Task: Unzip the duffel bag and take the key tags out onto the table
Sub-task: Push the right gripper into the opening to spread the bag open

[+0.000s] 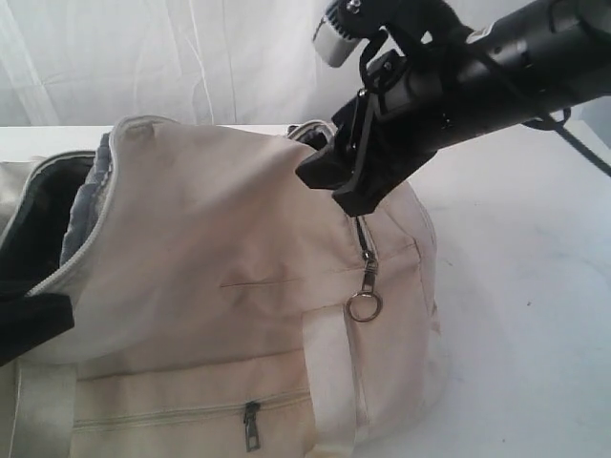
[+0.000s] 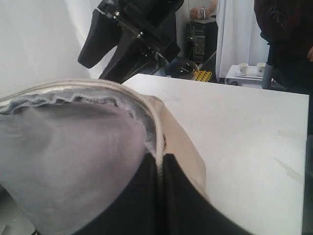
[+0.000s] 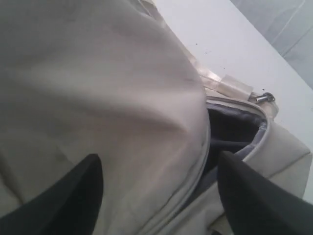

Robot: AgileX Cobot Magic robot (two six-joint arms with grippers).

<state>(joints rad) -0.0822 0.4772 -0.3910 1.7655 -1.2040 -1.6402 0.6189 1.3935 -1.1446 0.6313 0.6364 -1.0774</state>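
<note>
The cream duffel bag (image 1: 220,286) fills the left and middle of the exterior view, its top gaping at the left with grey lining (image 1: 86,210) showing. My left gripper (image 1: 38,324) is shut on the bag's zipper rim (image 2: 157,142), one finger inside and one outside. My right gripper (image 1: 344,186) hovers over the bag's right shoulder, open. Its two fingers stand wide apart over the cream fabric (image 3: 98,98), beside the dark opening (image 3: 230,132). A metal zipper pull with a ring (image 1: 366,286) hangs below it. The key tags are hidden. The white table (image 1: 535,315) lies to the right.
A second zipper pull (image 1: 251,425) sits on the bag's lower front pocket, and a pale strap (image 1: 329,382) runs down its side. Beyond the table's far edge (image 2: 205,83) stand a person (image 2: 283,44) and a small stand with cups (image 2: 249,68). A white curtain (image 1: 191,57) hangs behind.
</note>
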